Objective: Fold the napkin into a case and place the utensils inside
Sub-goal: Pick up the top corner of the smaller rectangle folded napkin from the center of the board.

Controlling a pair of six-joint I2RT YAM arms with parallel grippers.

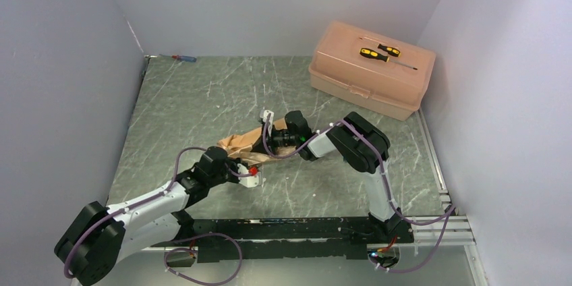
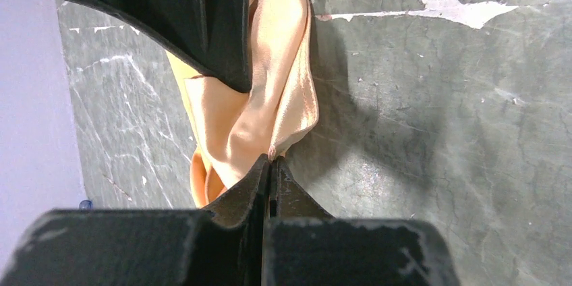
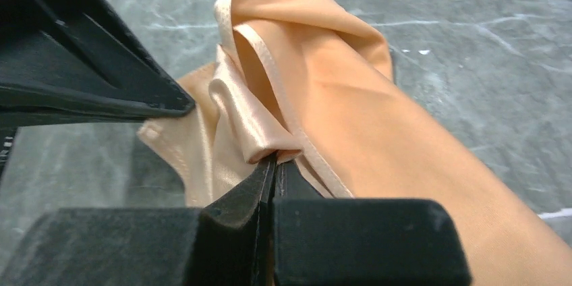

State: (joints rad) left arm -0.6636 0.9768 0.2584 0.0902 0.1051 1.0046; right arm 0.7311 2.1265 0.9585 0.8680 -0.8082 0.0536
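The peach-orange napkin (image 1: 237, 146) lies bunched on the table centre, between my two grippers. My left gripper (image 1: 247, 170) is shut on a corner of the napkin (image 2: 270, 90); its closed tips (image 2: 272, 159) pinch the cloth's hem. My right gripper (image 1: 268, 136) is shut on another hemmed fold of the napkin (image 3: 378, 131); its closed tips (image 3: 276, 158) grip the cloth. The cloth is crumpled and folded over itself, not a flat case. The utensils are out of view.
A pink plastic box (image 1: 369, 69) stands at the back right with two yellow-and-black screwdrivers (image 1: 378, 52) on its lid. A red-and-blue screwdriver (image 1: 182, 58) lies at the back left by the wall. Metal rails run along the table's right edge (image 1: 435, 164).
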